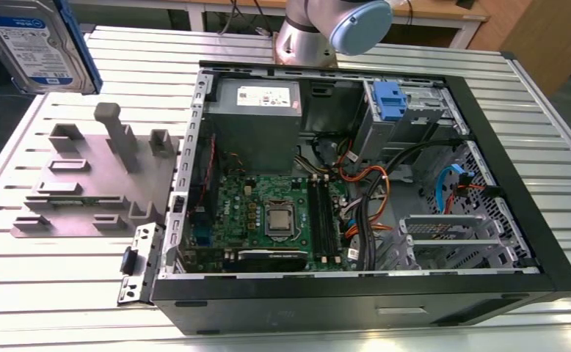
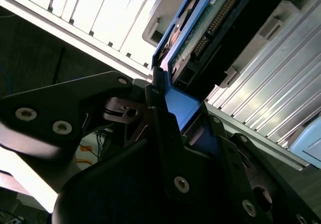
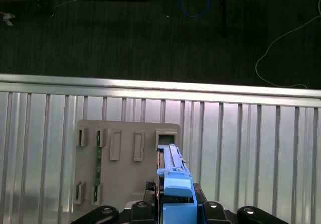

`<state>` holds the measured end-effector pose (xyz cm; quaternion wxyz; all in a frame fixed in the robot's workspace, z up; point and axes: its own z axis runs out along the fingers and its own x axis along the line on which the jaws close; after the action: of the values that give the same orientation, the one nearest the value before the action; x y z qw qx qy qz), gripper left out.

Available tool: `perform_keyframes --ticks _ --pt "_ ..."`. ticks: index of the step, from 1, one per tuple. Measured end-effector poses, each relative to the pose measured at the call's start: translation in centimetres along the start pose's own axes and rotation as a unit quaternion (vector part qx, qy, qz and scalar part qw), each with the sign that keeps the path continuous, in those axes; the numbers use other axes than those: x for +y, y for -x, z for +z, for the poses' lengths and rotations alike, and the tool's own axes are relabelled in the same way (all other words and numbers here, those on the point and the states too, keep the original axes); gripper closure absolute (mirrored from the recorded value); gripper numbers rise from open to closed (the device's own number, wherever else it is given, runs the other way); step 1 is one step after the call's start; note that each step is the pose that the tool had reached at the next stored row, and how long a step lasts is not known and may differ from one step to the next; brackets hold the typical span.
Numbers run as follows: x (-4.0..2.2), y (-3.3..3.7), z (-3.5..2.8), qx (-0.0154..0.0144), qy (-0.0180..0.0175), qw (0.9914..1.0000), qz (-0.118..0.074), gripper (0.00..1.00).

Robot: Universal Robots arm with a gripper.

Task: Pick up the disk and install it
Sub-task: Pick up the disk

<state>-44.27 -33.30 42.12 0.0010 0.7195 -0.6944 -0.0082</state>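
Note:
The disk [image 1: 33,45], a silver drive with a white-and-blue label and blue rails, hangs in the air at the exterior view's upper left, above the table's corner. In the second wrist view my gripper [image 2: 173,96] is shut on the disk [image 2: 200,38], its black fingers [image 2: 158,113] clamping the blue rail. The first wrist view shows the disk [image 3: 173,171] edge-on, rising from my gripper [image 3: 175,206] over the grey fixture [image 3: 125,158]. The robot arm [image 1: 335,22] stands behind the case.
The open computer case [image 1: 501,169] lies on the slatted metal table [image 1: 31,264], with a grey power-supply box [image 1: 256,110] and a blue caddy clip [image 1: 388,99] in its drive bay. The grey slotted fixture [image 1: 89,183] sits to the case's left. Dark floor with cables [image 3: 281,43] lies beyond the table edge.

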Motion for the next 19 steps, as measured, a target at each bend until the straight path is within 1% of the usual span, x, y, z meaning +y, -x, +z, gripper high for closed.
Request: perform_keyframes --ticks 5,10,11,19 --pt "0.0 0.0 -0.26 0.0 0.0001 1.0 0.0 0.64" --pt "0.01 0.01 -0.66 0.0 0.0001 1.0 0.0 0.64" --pt "0.01 0.01 -0.86 0.0001 0.0001 1.0 0.0 0.64" --pt "0.02 0.01 -1.36 0.0 0.0001 1.0 0.0 0.64"
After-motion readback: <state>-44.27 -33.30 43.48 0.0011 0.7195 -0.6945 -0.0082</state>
